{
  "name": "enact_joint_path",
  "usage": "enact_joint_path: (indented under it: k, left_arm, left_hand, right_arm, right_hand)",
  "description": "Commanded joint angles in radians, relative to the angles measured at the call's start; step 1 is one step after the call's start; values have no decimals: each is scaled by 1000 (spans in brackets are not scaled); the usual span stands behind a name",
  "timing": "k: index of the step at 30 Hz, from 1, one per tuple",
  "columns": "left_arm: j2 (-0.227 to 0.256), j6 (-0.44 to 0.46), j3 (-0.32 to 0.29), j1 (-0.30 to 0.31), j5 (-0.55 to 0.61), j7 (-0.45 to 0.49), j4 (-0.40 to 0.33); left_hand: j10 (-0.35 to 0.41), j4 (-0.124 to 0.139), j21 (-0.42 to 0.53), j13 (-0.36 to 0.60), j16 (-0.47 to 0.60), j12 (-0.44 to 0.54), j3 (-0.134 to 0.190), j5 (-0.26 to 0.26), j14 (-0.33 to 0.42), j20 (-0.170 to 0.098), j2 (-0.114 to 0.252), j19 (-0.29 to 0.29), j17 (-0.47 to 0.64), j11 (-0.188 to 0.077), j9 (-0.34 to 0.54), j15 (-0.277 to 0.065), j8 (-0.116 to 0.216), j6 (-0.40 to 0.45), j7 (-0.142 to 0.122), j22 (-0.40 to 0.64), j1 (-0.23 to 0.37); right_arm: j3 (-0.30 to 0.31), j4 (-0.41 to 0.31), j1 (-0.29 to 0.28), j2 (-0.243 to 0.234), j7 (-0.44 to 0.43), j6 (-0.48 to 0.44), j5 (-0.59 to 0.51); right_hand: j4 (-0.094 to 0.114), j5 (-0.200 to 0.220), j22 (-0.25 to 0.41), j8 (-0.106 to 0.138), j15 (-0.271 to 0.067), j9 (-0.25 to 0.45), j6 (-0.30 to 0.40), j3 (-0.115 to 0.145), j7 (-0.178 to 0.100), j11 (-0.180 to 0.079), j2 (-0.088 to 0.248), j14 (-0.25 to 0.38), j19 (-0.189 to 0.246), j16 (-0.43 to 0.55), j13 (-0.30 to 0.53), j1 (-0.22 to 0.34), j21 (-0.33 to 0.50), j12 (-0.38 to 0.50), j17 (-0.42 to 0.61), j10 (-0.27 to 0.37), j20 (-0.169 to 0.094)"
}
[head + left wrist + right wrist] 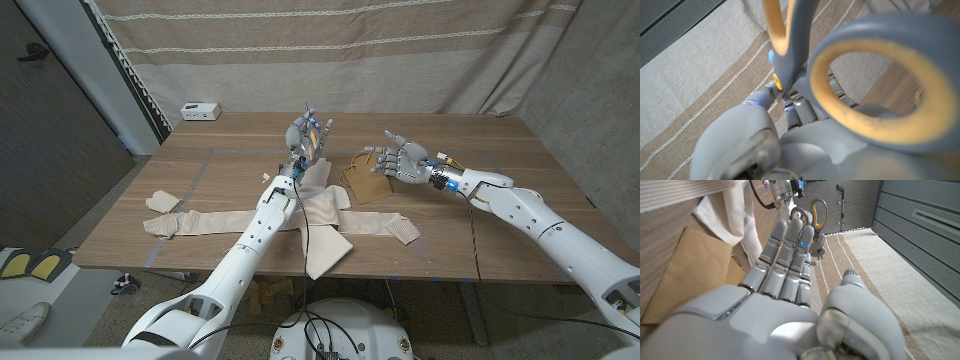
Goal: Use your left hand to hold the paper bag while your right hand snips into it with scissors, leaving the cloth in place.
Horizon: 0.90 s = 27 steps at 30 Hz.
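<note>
My left hand (302, 138) is raised above the middle of the table and holds the scissors (314, 134) upright. Their grey handles with yellow lining loom close in the left wrist view (880, 90) above that hand (765, 145). The brown paper bag (364, 180) lies flat on the table, beside the cream cloth (312, 215). My right hand (402, 160) hovers just right of the bag, fingers stretched out and holding nothing. In the right wrist view that hand (785, 285) points toward the scissors (815, 211), with the bag (695, 265) and the cloth (732, 210) beside it.
A small white box (200, 109) sits at the table's back left. Loose cloth pieces (163, 202) lie near the left edge, and another folded one (402, 228) by the front. A striped curtain (400, 50) hangs behind the table.
</note>
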Motion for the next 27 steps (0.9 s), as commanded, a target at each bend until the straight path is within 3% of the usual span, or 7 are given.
enact_joint_path:
  k: [1, 5, 9, 18, 23, 27]
  left_arm:
    - [-14, -3, -2, 6, -11, -14, 11]
    - [-19, -6, -3, 5, -13, -19, 14]
    - [-21, -7, -3, 5, -12, -21, 12]
    - [-20, -1, 1, 13, -12, -10, -3]
    - [-22, -5, 4, 16, -10, -8, -8]
    - [-24, -7, 5, 18, -10, -10, -11]
  left_hand:
    - [53, -1, 4, 173, -2, 55, 8, 6, 9, -105, 7, -2, 12, -47, 6, -2, 6, 33, -35, 4, 7]
    - [46, -1, 5, 168, -14, 46, 10, 6, 0, -107, 8, -3, 6, -47, 8, -2, 8, 33, -35, 4, 6]
    - [57, -2, 5, 171, -14, 49, 11, 6, 4, -105, 8, -3, 12, -48, 2, -2, 6, 37, -37, 3, 6]
    - [51, -3, 6, 160, -22, 35, 12, 6, 5, -107, 8, -3, 12, -48, 1, -2, 6, 41, -38, 2, 6]
    - [53, -4, 6, 165, -29, 36, 12, 5, 10, -106, 7, -4, 8, -48, 4, -2, 8, 39, -40, 2, 5]
    - [57, -4, 6, 165, -30, 35, 13, 5, 13, -107, 7, -4, 8, -48, 2, -2, 6, 39, -39, 2, 4]
  right_arm:
    - [-25, 35, 21, 25, 42, -42, 8]
    - [-33, 45, 29, 29, 58, -47, 1]
    - [-41, 57, 39, 35, 77, -51, -4]
    - [-63, 97, 70, 57, 124, -52, -23]
    - [-69, 104, 78, 66, 132, -56, -27]
    - [-77, 115, 87, 74, 146, -57, -33]
  right_hand:
    - [-16, 2, 20, -7, -92, 4, -17, 0, 4, -12, -10, 26, 12, 29, 32, 4, 25, 30, 27, 21, -15]
    - [-22, 4, 33, -14, -92, 4, -36, 2, 8, -14, -9, 34, 3, 51, 54, 10, 35, 46, 50, 21, -10]
    - [-43, 8, 57, -16, -94, 4, -51, 26, 12, -20, 14, 33, -10, 81, 98, 52, 56, 76, 85, 11, -6]
    - [-45, 3, 58, -21, -90, 4, -82, 25, 28, -14, 11, 17, -22, 89, 142, 52, 63, 102, 96, -9, 0]
    - [-53, -1, 106, -17, -89, 3, -104, 27, 30, -6, 6, 35, -35, 171, 207, 64, 106, 130, 176, -46, 11]
    - [-54, -1, 119, -20, -89, 3, -117, 28, 26, -8, 7, 26, -41, 180, 214, 66, 116, 131, 184, -55, 13]
